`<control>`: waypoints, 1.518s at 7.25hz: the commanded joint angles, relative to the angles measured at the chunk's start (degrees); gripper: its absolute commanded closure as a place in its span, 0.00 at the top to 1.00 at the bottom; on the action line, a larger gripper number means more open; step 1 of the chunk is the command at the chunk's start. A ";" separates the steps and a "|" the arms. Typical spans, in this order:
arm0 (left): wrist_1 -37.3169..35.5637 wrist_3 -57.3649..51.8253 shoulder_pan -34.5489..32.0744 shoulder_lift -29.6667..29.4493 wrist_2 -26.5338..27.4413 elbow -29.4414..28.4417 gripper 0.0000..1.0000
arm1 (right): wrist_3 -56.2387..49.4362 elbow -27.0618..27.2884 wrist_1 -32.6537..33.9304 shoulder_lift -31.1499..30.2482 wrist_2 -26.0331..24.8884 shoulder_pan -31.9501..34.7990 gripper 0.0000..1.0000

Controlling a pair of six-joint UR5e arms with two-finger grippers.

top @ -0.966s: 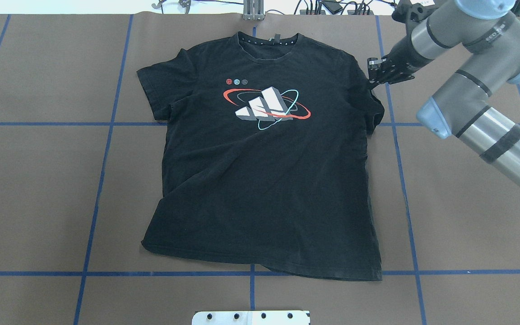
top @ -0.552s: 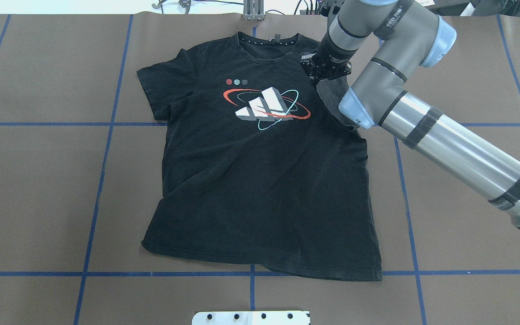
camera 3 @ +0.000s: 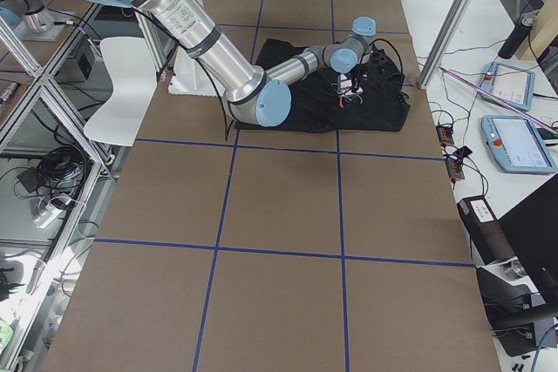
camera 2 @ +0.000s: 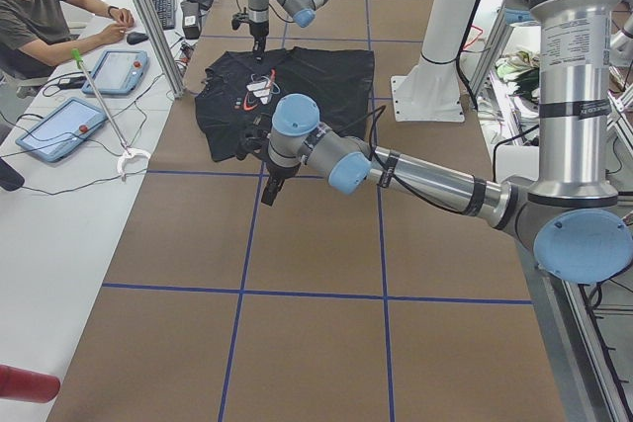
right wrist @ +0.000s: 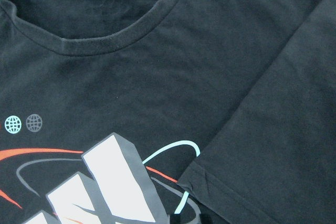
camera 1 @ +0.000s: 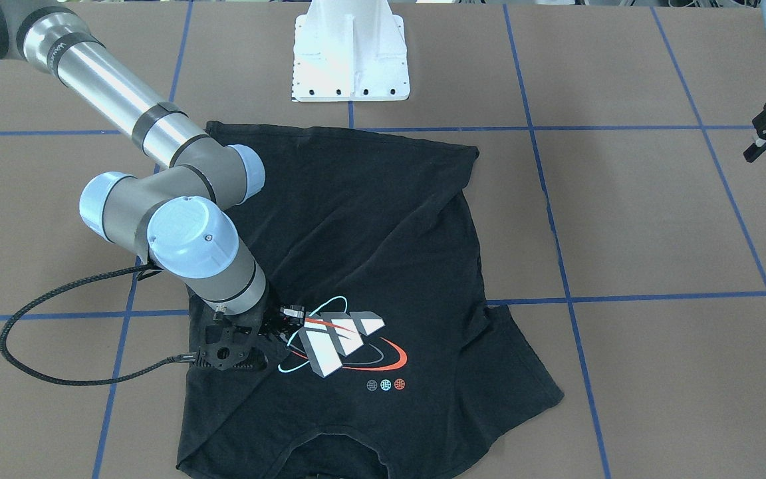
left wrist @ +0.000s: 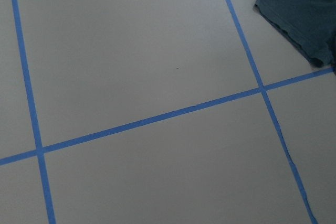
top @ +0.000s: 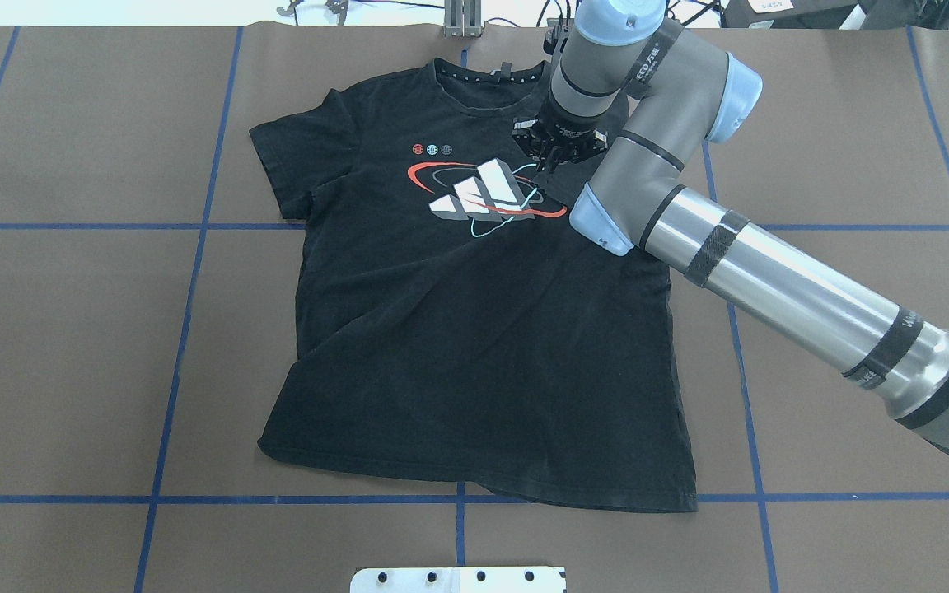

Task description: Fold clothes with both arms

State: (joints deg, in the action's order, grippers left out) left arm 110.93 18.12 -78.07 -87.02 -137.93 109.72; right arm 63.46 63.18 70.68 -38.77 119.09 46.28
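The black T-shirt lies flat, face up, collar at the far edge, its white, red and cyan graphic showing. My right gripper is starting to open and has let go of the shirt's right sleeve, which lies folded inward at the graphic's edge. The right wrist view shows the sleeve hem lying over the chest. The gripper also shows in the front view. My left gripper hangs open and empty above bare table, well beside the shirt. The left wrist view shows only the other sleeve's tip.
The brown table cover carries a blue tape grid. The white mounting base stands at the near edge. A black cable loop trails from the right wrist. An operator sits with tablets beyond the far edge.
My right gripper has moved left from the shirt's right side to the chest graphic, pulling the sleeve over the shirt front. The rest of the shirt has not shifted.
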 commanded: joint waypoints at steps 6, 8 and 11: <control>19.17 16.32 17.05 -35.01 5.83 -40.47 0.95 | 0.34 30.81 0.78 -21.93 1.76 -0.05 1.00; 27.74 17.56 21.01 -42.76 14.81 -53.68 0.88 | 0.34 34.02 0.78 -24.94 1.76 -0.05 1.00; 30.47 17.74 22.52 -46.37 18.31 -61.51 0.74 | 0.26 34.20 0.69 -26.09 1.41 0.13 1.00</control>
State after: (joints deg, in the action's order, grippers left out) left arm 139.42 35.72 -55.87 -131.09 -120.74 52.65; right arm 63.79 97.16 71.44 -64.12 120.63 46.32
